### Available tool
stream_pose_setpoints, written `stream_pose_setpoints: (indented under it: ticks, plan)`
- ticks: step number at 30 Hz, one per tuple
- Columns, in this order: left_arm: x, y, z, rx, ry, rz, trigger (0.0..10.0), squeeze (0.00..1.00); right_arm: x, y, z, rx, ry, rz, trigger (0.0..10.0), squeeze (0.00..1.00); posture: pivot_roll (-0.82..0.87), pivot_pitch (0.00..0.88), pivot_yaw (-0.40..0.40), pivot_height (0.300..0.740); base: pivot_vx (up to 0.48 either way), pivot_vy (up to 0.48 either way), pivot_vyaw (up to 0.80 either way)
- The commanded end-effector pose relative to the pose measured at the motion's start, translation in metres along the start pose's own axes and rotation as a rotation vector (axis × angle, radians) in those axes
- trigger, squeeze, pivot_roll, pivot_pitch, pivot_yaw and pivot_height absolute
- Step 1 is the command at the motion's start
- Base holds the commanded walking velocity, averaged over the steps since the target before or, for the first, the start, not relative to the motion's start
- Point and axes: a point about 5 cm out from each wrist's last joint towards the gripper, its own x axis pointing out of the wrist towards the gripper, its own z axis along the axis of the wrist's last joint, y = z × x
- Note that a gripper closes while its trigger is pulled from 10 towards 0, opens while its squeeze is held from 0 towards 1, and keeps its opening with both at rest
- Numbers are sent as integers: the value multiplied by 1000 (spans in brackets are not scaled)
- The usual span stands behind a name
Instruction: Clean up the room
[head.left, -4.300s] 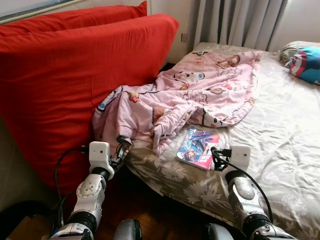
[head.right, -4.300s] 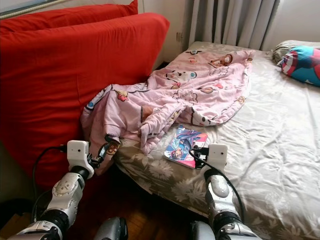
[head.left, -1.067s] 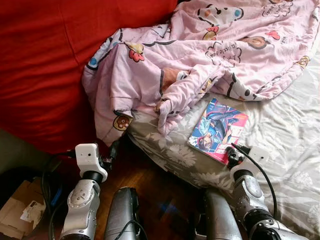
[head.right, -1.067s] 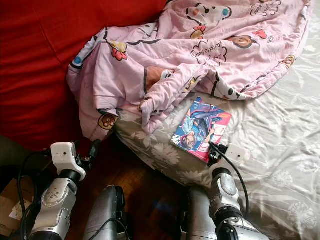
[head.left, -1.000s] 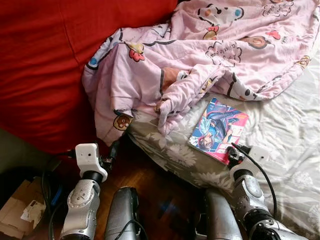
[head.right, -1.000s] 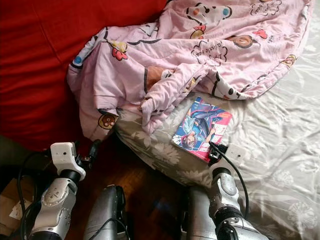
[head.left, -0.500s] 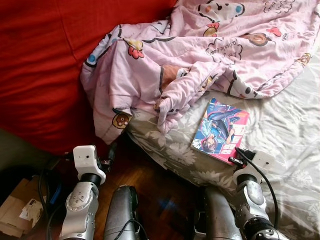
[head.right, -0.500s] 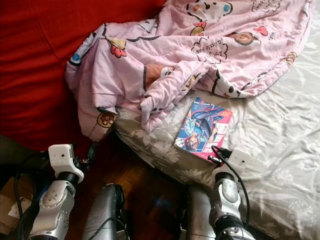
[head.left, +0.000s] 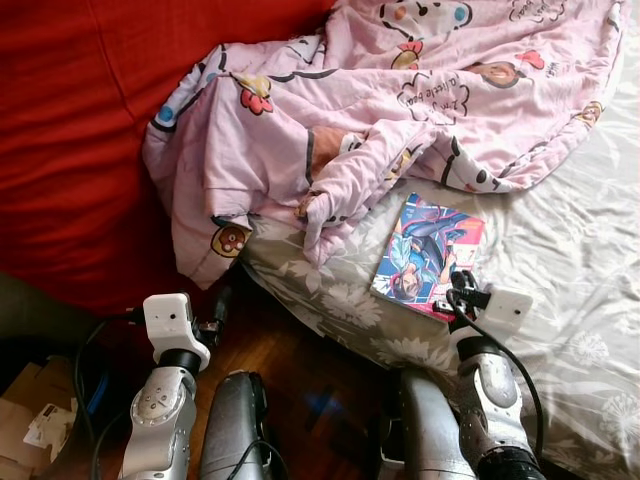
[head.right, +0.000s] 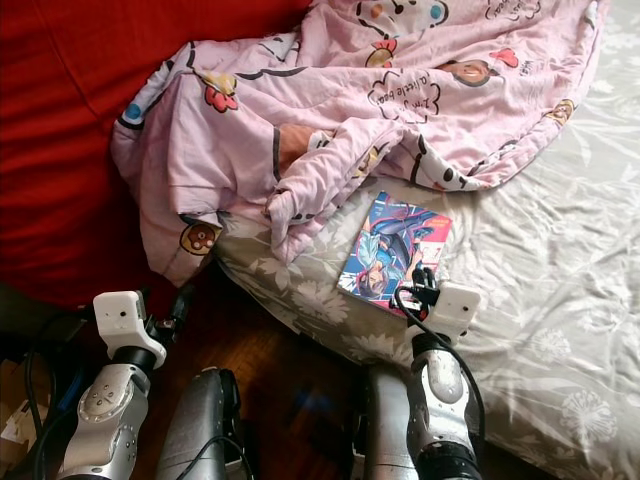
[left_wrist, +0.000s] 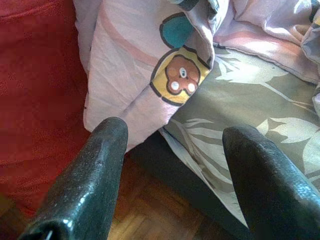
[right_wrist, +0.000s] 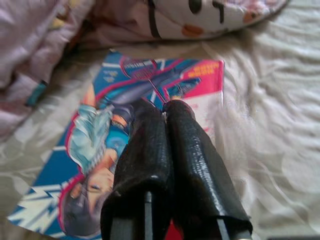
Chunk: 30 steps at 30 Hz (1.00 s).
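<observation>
Right gripper (right_wrist: 167, 107), fingers pressed together, hovers over my glossy rectangular comic book (head.left: 428, 254), its long axis pointing toward the pink blanket (head.left: 400, 110).

A bed (head.left: 560, 330) with a pale floral sheet stands on a dark wooden floor (head.left: 300, 370), daylight falling across it. Large red cushions (head.left: 90, 130) stand just beside the bed. Cardboard (head.left: 30, 430) lies on the floor near them.

Pink cartoon-print blanket (head.left: 400, 110); blue-and-pink illustrated book (head.left: 428, 252); grey floral bedsheet (head.left: 560, 270); red cushion (head.left: 80, 130)
</observation>
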Motion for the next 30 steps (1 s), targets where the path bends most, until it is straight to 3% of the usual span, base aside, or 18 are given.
stream_pose_setpoints:
  ticks: [1, 6, 7, 15, 25, 30]
  plan:
    - [-7, 3, -10, 0, 42, 16, 10000, 0, -6, -2, -3, 1, 16, -13, 0, 0, 46, 323, -19, 595, 0, 0, 0]
    - [-8, 3, -11, -3, 44, 16, 10000, 0, -7, 6, 7, -38, -10, 42, 157, 0, 45, 302, -21, 595, 0, 0, 0]
    - [-8, 3, -12, -5, 44, 15, 10000, 0, -8, 6, 7, -52, -4, 52, 10000, 0, 44, 290, -21, 595, 0, 0, 0]
    - [-9, 2, -15, -13, 50, 20, 10000, 0, -21, -2, -2, -87, 60, 56, 10000, 0, 42, 242, -25, 620, 0, 0, 0]
    - [-6, 4, -21, -11, 69, 26, 10000, 0, -21, -5, -13, -105, 120, 63, 10000, 0, 45, 202, -21, 660, 0, 0, 0]
    - [-1, 14, -31, 12, 120, 35, 10000, 0, -18, -7, -23, -112, 172, 43, 10000, 0, 53, 159, -13, 700, 0, 0, 0]
